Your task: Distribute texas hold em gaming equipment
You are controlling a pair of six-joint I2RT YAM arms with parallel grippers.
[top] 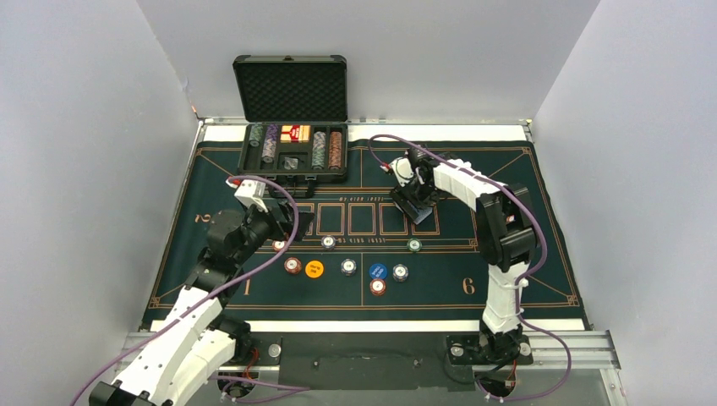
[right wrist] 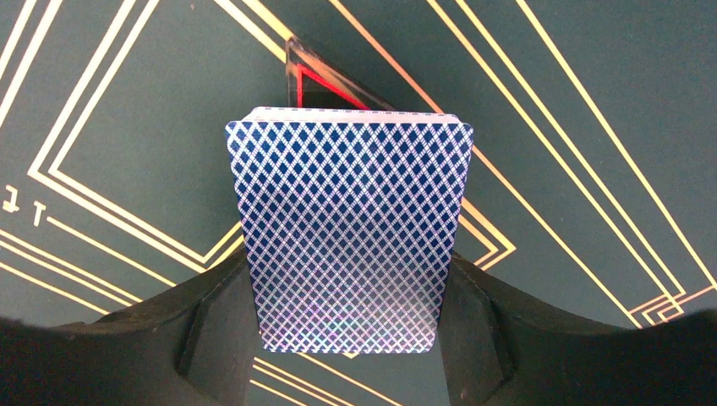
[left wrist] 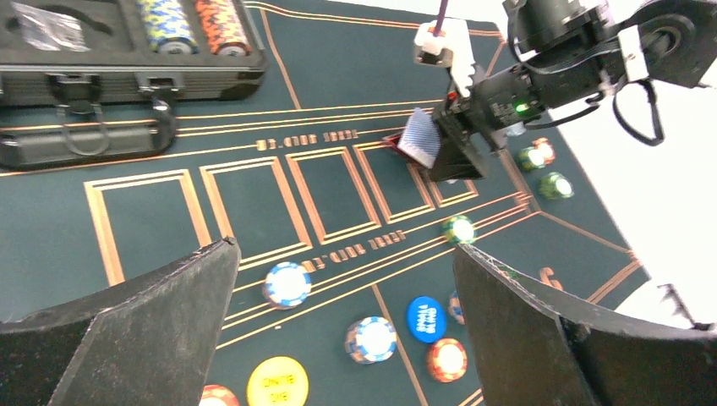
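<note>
My right gripper (top: 416, 203) is shut on a deck of blue-backed playing cards (right wrist: 348, 228) and holds it just above the mat's far right card outlines. The deck also shows in the left wrist view (left wrist: 420, 138). My left gripper (top: 292, 222) is open and empty, hovering over the left part of the mat. Below it lie several chips: a grey-white chip (left wrist: 287, 283), another (left wrist: 372, 338), a red-brown chip (left wrist: 446, 359), a green chip (left wrist: 457, 228). An orange disc (left wrist: 276, 382) and a blue disc (left wrist: 425, 318) lie among them. They form a row in the top view, from a red-brown chip (top: 292, 265) to a grey-white chip (top: 400, 272).
The black case (top: 292, 165) stands open at the mat's far left, with chip rows and red card boxes (top: 295, 133) inside. A dark, red-edged flat object (right wrist: 313, 80) lies on the mat just beyond the deck. Grey walls close in both sides.
</note>
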